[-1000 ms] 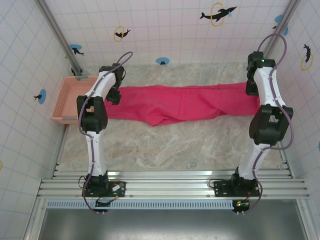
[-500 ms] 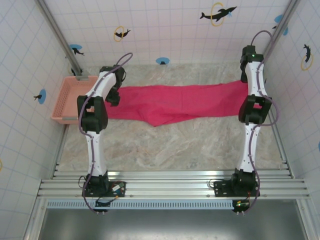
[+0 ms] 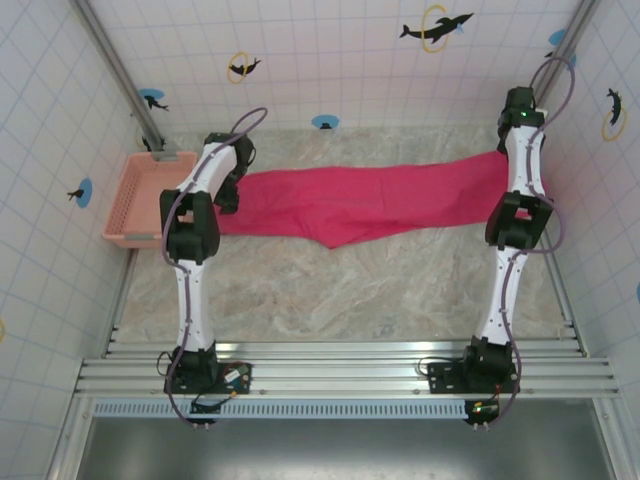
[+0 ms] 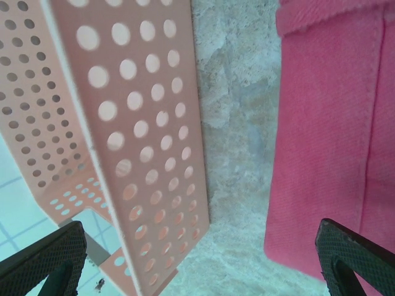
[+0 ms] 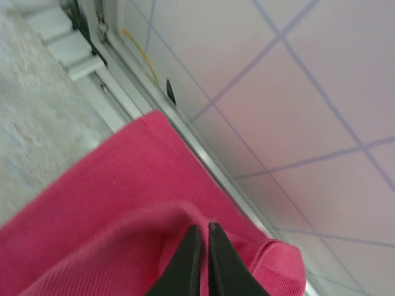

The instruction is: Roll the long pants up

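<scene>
The pants point(image 3: 370, 200) lie in a long strip across the far part of the table point(image 3: 350, 290), going from left to right. One point of cloth sticks out toward the near side, about in the middle. The left end stops just beside the basket point(image 3: 135, 205), which sits at the left edge by the wall. In the left wrist view a thin strip of bare table shows between the basket (it is full of little round holes) and the end of the pants, so the two do not touch.

The left gripper point(image 4: 197, 262) hangs over that gap. Its fingers point(image 4: 355, 259) are spread wide apart, one on the basket side and one on the pants side, and they hold nothing.

The right gripper point(image 5: 201, 246) is at the far right end of the pants, close to the tiled wall point(image 5: 296, 92) and the metal rail point(image 5: 203, 154) at its foot. Its two fingers are pressed together and pinch a small fold of the pink cloth.
</scene>
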{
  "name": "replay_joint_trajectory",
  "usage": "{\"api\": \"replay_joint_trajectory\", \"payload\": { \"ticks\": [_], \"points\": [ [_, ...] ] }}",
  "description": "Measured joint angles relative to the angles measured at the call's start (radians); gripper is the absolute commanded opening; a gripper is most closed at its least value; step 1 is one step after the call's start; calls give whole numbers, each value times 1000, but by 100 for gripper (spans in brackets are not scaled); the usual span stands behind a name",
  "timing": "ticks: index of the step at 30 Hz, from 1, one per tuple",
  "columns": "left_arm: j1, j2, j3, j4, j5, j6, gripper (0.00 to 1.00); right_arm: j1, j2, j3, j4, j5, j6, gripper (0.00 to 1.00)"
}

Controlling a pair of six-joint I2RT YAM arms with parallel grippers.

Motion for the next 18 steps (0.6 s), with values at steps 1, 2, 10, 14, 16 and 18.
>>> {"api": "replay_joint_trajectory", "payload": {
  "ticks": [1, 2, 10, 14, 16, 18],
  "points": [
    [0, 17, 12, -8, -3, -6, 98, 0, 9, 3, 13, -5, 9, 18],
    [0, 35, 24, -18, -9, -15, 98, 0, 21, 4, 24, -11, 18, 23],
    [5, 80, 64, -73, -42, -59, 98, -2, 105, 5, 61, -68, 69, 42],
    [27, 80, 75, -85, -54, -74, 98, 6, 103, 10, 54, -99, 60, 46],
    [44, 84, 80, -88, -53, -77, 98, 16, 98, 10, 36, -119, 49, 47],
    [65, 93, 95, -92, -48, -82, 97, 31, 89, 10, 5, -145, 33, 49]
  ]
}}
